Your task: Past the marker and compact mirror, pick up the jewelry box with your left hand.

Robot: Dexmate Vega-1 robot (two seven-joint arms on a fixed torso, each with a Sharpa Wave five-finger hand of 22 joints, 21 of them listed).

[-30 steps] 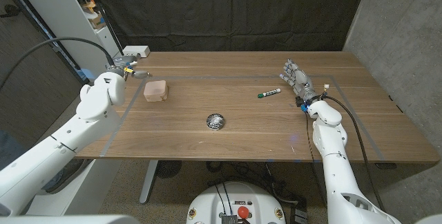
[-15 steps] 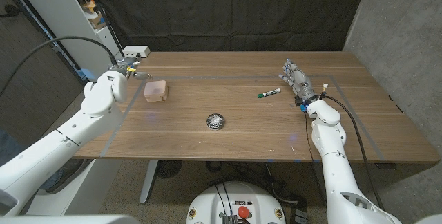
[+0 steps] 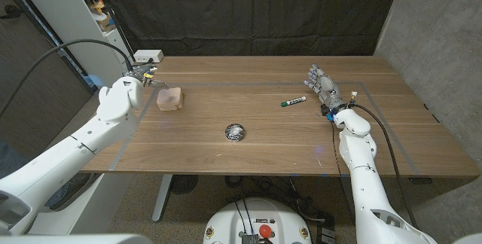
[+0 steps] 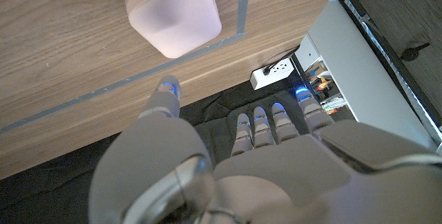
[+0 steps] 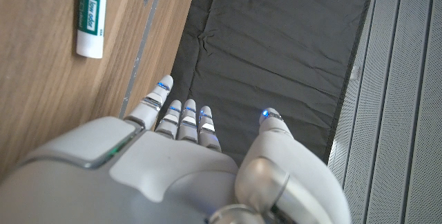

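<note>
Your left hand (image 3: 141, 76) has moved down a little since a second ago: it now sits just beside the pink jewelry box (image 3: 170, 98), on the box's left and slightly past it, where before it hung a little higher. It holds nothing. In the left wrist view the fingers (image 4: 262, 124) reach out side by side with the thumb set apart from them, and the box (image 4: 175, 12) lies ahead of the fingertips, not touching them.

The box itself has not moved. It rests on the wooden table (image 3: 263, 146) in the left part, near the far side, beside a pale line marked on the wood. The compact mirror (image 3: 235, 131) lies nearer you, around the middle of the table, well apart from the box. The marker (image 3: 293, 102) lies right of centre, also unmoved.

Your right hand (image 3: 322, 86) stays where it was, just right of the marker, fingers loosely spread and gripping nothing. A white power strip (image 3: 148, 56) sits at the table's far left corner.
</note>
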